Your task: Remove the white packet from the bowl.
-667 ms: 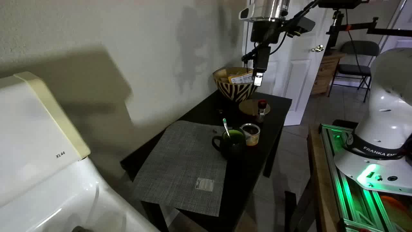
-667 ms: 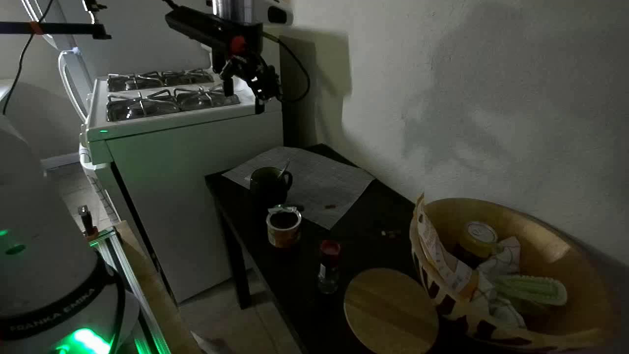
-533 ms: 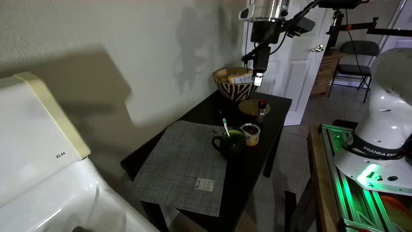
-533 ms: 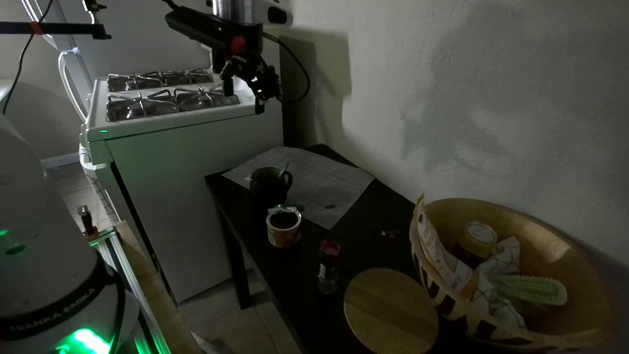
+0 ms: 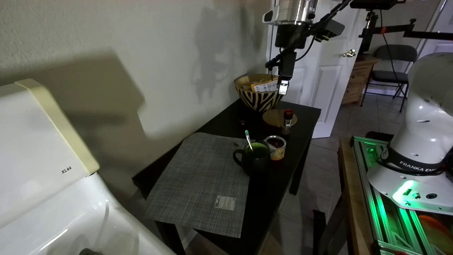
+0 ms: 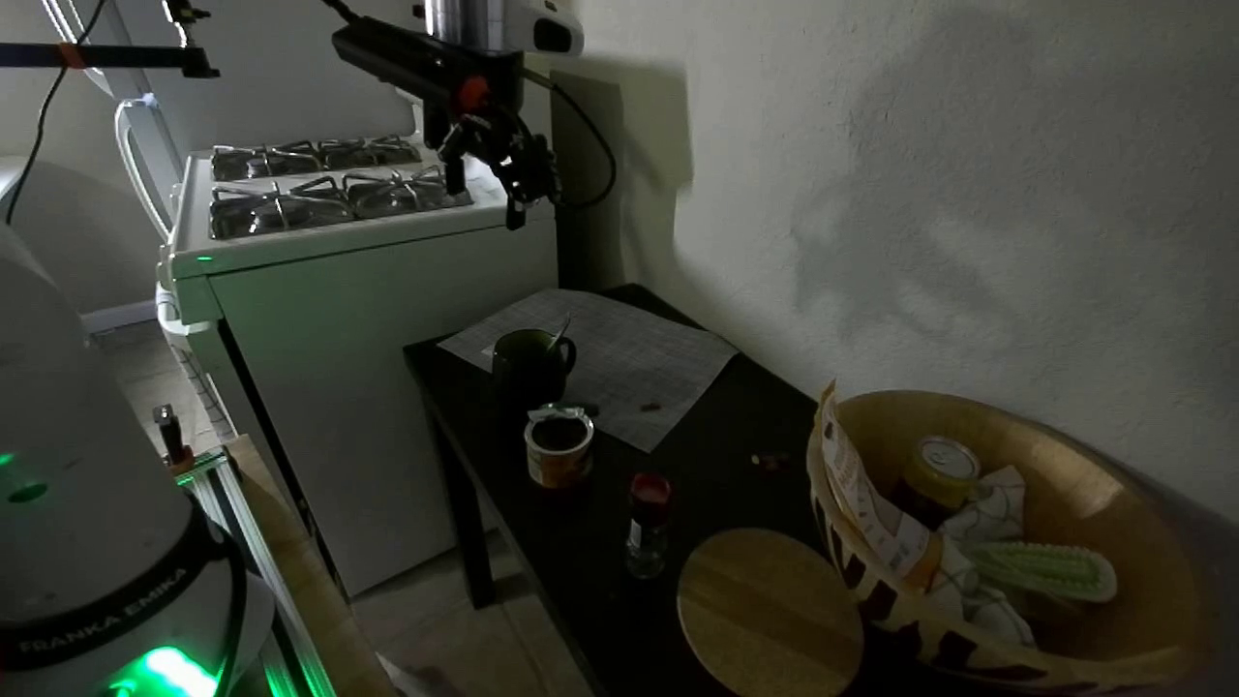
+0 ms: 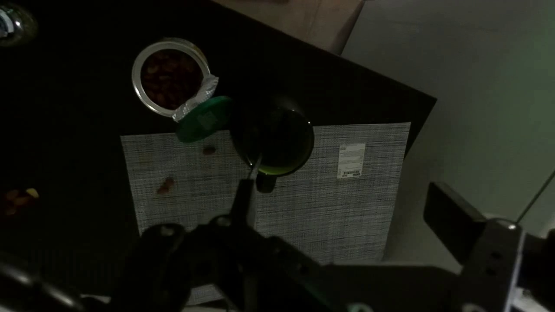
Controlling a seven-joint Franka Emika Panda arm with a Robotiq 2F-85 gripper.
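Note:
The bowl has black and pale stripes outside and wood inside. It stands at the table's far end in an exterior view (image 5: pixel 257 101) and at the right in an exterior view (image 6: pixel 1152 581). The white packet, with yellow-orange parts, leans inside against the bowl's rim; it shows in both exterior views (image 5: pixel 266 86) (image 6: pixel 900 542). My gripper (image 5: pixel 283 84) hangs high above the table, well away from the bowl, near the stove side in an exterior view (image 6: pixel 486 201). In the wrist view its fingers (image 7: pixel 340 193) are wide apart with nothing between them. Bowl and packet are out of the wrist view.
A dark mug (image 5: pixel 256 161) with a spoon and an opened tub of nuts (image 6: pixel 559 450) stand near a grey placemat (image 7: pixel 312 208). A red-capped bottle (image 6: pixel 649 528) and a round wooden board (image 6: pixel 770 610) are near the bowl. A wall (image 6: pixel 871 242) runs behind.
My gripper has shifted very slightly, a little toward the wall and down in an exterior view. The bowl, packet and other objects have not moved.

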